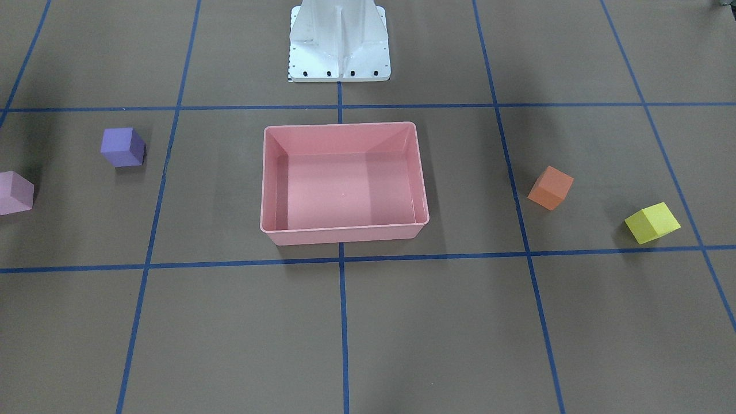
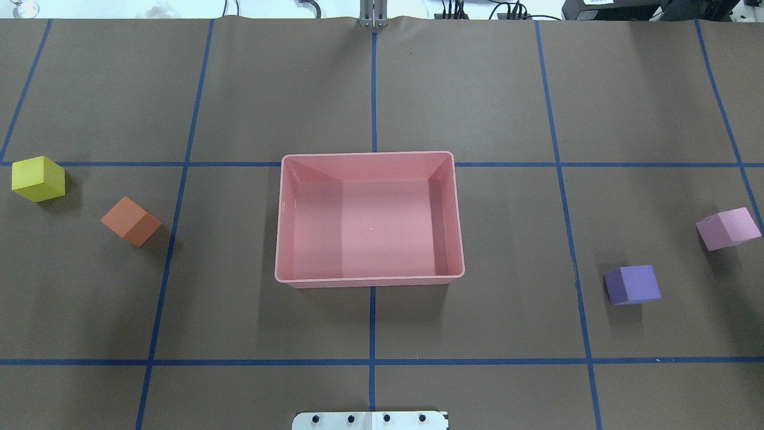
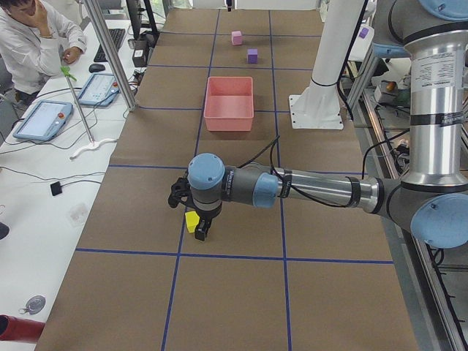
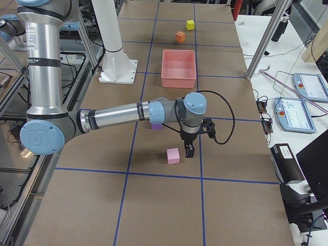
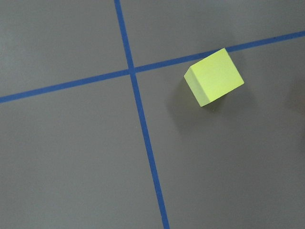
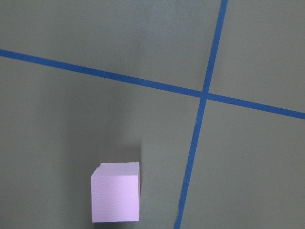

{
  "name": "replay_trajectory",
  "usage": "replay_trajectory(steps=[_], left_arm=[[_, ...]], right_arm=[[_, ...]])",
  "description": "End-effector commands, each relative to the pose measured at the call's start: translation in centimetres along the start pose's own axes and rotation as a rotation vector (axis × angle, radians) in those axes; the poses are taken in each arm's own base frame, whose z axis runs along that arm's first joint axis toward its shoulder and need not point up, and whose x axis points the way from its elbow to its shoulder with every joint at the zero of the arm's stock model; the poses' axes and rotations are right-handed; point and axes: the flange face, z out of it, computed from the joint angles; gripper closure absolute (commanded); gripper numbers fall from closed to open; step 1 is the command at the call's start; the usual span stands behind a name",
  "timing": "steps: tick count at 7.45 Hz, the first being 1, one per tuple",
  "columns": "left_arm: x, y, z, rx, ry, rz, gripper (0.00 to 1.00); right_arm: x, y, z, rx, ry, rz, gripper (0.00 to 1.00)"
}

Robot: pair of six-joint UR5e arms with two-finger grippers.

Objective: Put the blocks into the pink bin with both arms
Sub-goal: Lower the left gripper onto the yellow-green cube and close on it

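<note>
The pink bin [image 2: 370, 279] stands empty at the table's middle. The yellow block [image 2: 37, 178] and orange block [image 2: 131, 221] lie on the robot's left. The purple block [image 2: 632, 284] and light pink block [image 2: 728, 228] lie on its right. My left gripper [image 3: 199, 232] shows only in the exterior left view, low over the yellow block [image 3: 191, 221]; I cannot tell whether it is open. My right gripper [image 4: 189, 151] shows only in the exterior right view, just beside the light pink block [image 4: 173, 156]; I cannot tell its state. The wrist views show the yellow block [image 5: 214, 76] and the light pink block [image 6: 116, 192].
The white pedestal [image 1: 339, 40] stands behind the bin. Blue tape lines [image 2: 373, 361] grid the brown table. An operator [image 3: 29, 36] sits at a side desk with tablets [image 3: 44, 121]. More tablets [image 4: 307, 82] lie on the desk at the other side.
</note>
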Motion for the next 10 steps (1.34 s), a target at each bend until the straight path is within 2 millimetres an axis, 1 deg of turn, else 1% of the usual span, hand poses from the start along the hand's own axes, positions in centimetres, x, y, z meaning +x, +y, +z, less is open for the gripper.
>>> replay_trajectory(steps=[1, 2, 3, 4, 6, 7, 8, 9, 10], left_arm=[[2.0, -2.0, 1.6, 0.005, 0.014, 0.023, 0.00], [4.7, -3.2, 5.0, -0.056, 0.033, -0.015, 0.00], [5.3, -4.9, 6.5, -0.080, 0.033, -0.164, 0.00], [5.7, -5.7, 7.6, -0.093, 0.026, -0.262, 0.00], [6.0, -7.2, 11.2, -0.067, -0.008, -0.412, 0.00], [6.4, -7.4, 14.3, -0.043, -0.036, -0.439, 0.00], [5.6, -8.4, 16.3, -0.023, -0.036, -0.445, 0.00], [5.5, -9.7, 17.6, -0.027, -0.035, -0.456, 0.00], [5.4, -9.9, 18.4, -0.039, -0.038, -0.457, 0.00]], right_arm=[[-3.4, -2.3, 0.2, 0.002, -0.007, 0.014, 0.00], [-4.5, -2.9, 0.3, -0.001, -0.012, 0.018, 0.00], [-4.7, -2.9, 0.4, -0.003, -0.012, 0.017, 0.00], [-4.8, -2.9, 0.5, -0.005, -0.012, 0.015, 0.00], [-4.7, -2.9, 0.6, -0.007, -0.012, 0.017, 0.00], [-4.7, -2.9, 0.7, -0.007, -0.012, 0.017, 0.00], [-4.7, -2.9, 0.7, -0.007, -0.012, 0.017, 0.00], [-4.7, -2.9, 0.7, -0.007, -0.012, 0.017, 0.00], [-4.7, -2.9, 0.6, -0.006, -0.012, 0.016, 0.00]])
